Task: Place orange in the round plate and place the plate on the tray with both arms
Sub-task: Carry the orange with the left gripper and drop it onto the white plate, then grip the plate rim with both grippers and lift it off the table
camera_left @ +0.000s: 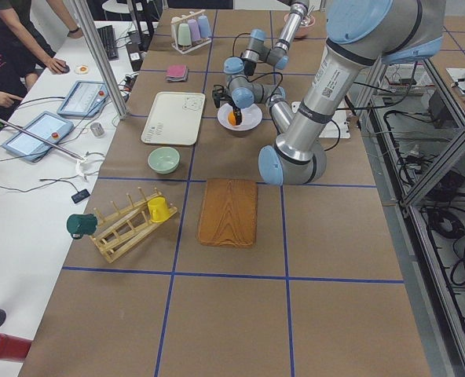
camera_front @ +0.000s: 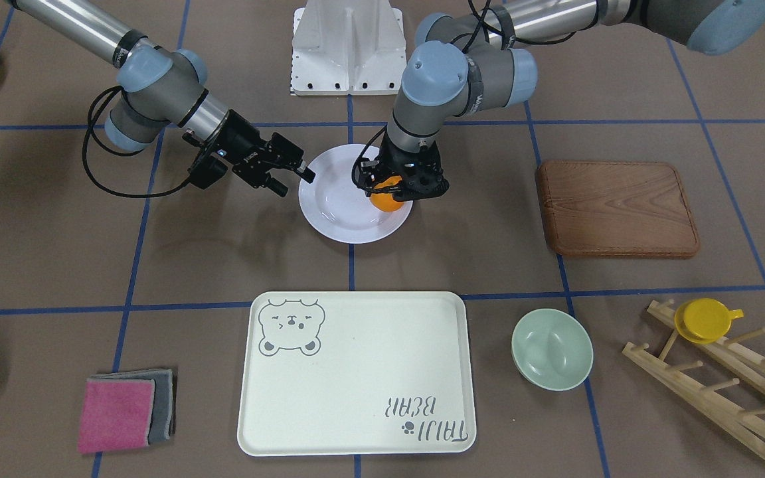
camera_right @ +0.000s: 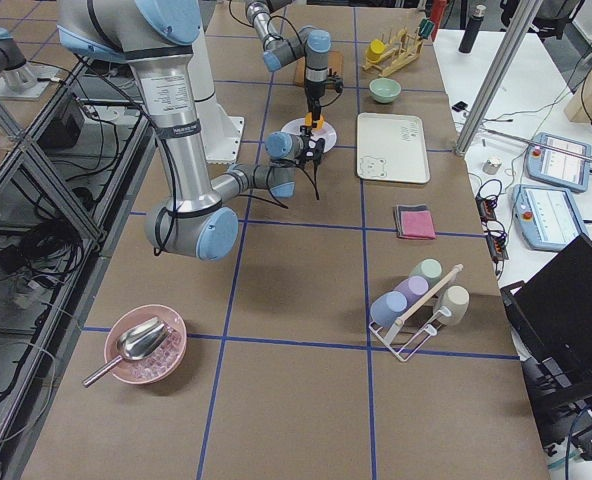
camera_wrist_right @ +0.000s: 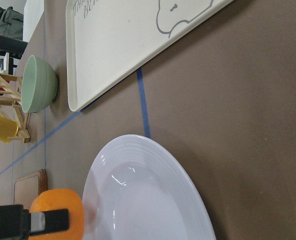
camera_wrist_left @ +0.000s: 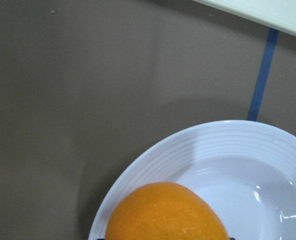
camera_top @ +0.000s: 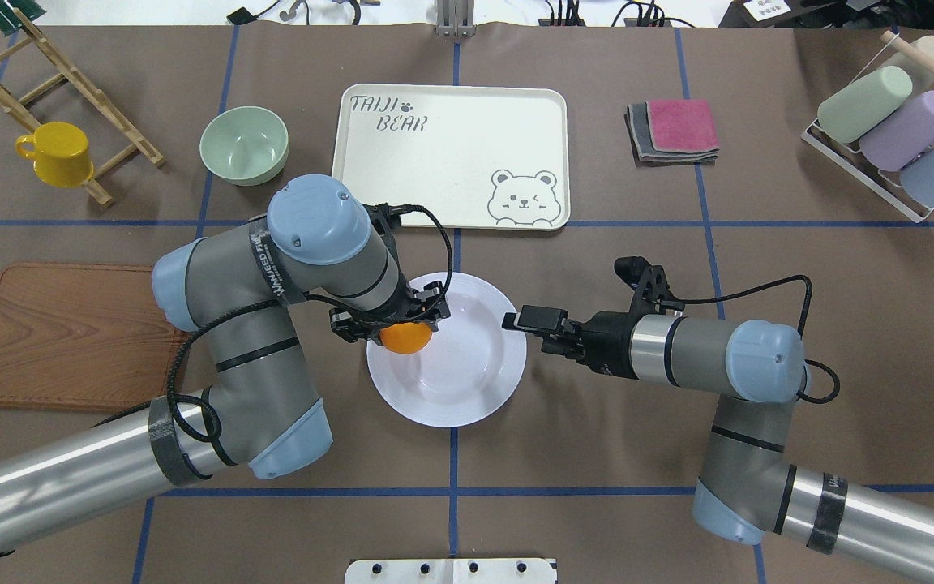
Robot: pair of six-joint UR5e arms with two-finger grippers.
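The orange (camera_front: 386, 202) (camera_top: 404, 339) is held in my left gripper (camera_front: 392, 190) (camera_top: 399, 326), which is shut on it from above, over the inner edge of the round plate (camera_front: 339, 216) (camera_top: 451, 389). The left wrist view shows the orange (camera_wrist_left: 168, 212) close above the plate (camera_wrist_left: 248, 170). My right gripper (camera_front: 293, 181) (camera_top: 520, 319) lies sideways at the plate's opposite rim, open, with nothing in it. The tray (camera_front: 356, 372) (camera_top: 434, 162) stands bare a short way beyond the plate, farther from the robot.
A wooden board (camera_front: 615, 209) lies on my left side, with a pale-green bowl (camera_front: 552, 348) and a yellow cup (camera_front: 704, 320) on a wooden rack beyond it. Folded cloths (camera_front: 123, 411) and a cup rack (camera_top: 889, 130) are on my right side.
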